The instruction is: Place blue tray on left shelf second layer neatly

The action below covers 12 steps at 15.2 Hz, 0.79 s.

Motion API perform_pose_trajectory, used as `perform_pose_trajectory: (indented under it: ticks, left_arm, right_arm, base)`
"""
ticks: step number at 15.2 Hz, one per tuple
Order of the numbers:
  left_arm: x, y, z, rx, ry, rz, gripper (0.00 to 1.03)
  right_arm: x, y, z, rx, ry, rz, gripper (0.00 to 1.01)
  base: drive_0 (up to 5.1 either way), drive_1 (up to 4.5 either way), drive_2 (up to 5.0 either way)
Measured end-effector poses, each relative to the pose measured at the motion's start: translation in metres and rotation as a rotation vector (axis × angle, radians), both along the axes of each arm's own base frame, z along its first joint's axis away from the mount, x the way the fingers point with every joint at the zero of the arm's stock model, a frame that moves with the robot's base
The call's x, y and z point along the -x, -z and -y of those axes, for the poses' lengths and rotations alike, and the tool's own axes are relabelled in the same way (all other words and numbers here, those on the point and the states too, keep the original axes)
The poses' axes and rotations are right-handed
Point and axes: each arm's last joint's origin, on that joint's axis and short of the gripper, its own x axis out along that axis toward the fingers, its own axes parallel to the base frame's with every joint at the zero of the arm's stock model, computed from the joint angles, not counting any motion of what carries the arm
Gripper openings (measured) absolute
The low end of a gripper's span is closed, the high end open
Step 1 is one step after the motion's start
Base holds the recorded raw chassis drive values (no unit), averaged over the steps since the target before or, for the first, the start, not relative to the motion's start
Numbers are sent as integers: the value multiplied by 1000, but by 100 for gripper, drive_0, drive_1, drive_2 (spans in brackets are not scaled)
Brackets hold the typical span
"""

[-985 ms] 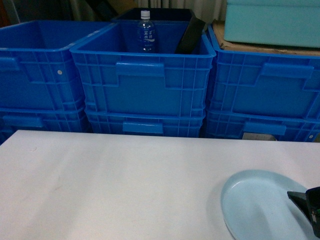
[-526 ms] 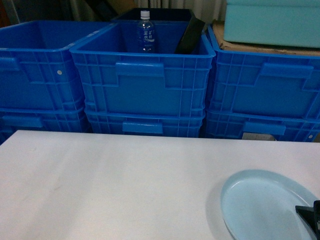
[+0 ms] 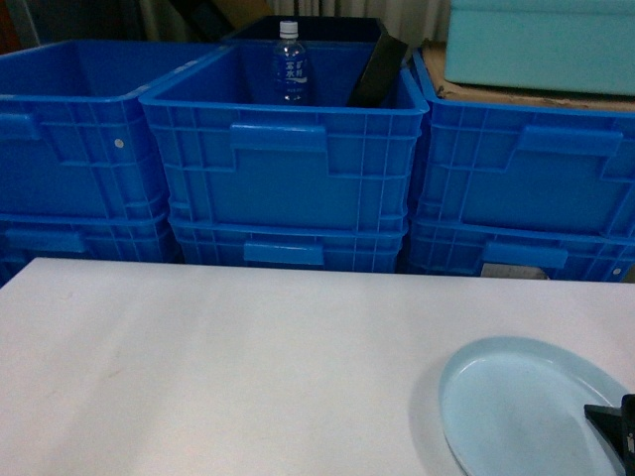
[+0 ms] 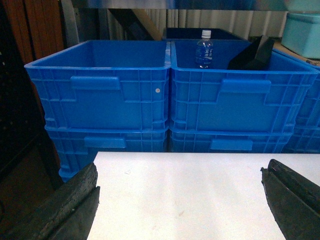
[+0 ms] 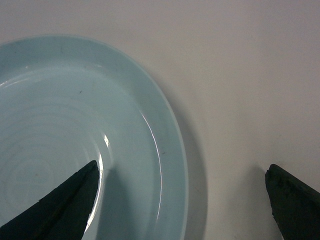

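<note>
While the blue tray [image 3: 526, 407] lay flat on the white table [image 3: 218, 367] at its near right, I had the right gripper [image 5: 182, 200] wide open straddling its rim. I judged it light, stiff, slick; grip the rim. The left gripper [image 4: 180, 200] was open too.

Dim and soft overall, with a bluish cast and fine grain in the head view. Brightest on the white table [image 3: 218, 367]; a thin glare streak on the blue tray [image 5: 75, 130] near its middle, and a soft shadow hugging its rim at 3 o'clock. Blurred, dark fingers [image 4: 70, 210] at 7 and 5 o'clock in both wrist views.
</note>
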Motion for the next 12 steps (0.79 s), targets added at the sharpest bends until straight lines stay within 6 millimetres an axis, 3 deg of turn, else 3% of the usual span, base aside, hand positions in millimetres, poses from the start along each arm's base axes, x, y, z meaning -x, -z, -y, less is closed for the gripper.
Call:
perform_pose_trajectory:
  ticks: [1, 4, 5, 6, 8, 9, 12]
  left_arm:
    - [0, 0, 0, 0, 0, 0, 98]
    - [0, 0, 0, 0, 0, 0, 98]
    - [0, 0, 0, 0, 0, 0, 98]
    - [0, 0, 0, 0, 0, 0, 98]
    - [0, 0, 0, 0, 0, 0, 98]
    - [0, 0, 0, 0, 0, 0, 98]
    - [0, 0, 0, 0, 0, 0, 98]
  right_arm:
    - [1, 0, 3, -3, 15, -1, 95]
    - [5, 1, 15, -60, 86, -19, 61]
    - [5, 1, 15, -67, 95, -20, 54]
    - [11, 1, 14, -100, 117, -35, 30]
    - [17, 1, 8, -151, 109, -60, 8]
    - [17, 0, 6, -168, 102, -63, 1]
    - [20, 0, 4, -173, 103, -68, 2]
  base:
    - [0, 0, 0]
    - [0, 0, 0]
    - [0, 0, 0]
    - [0, 0, 0]
    - [0, 0, 0]
    - [0, 0, 0]
    - [0, 0, 0]
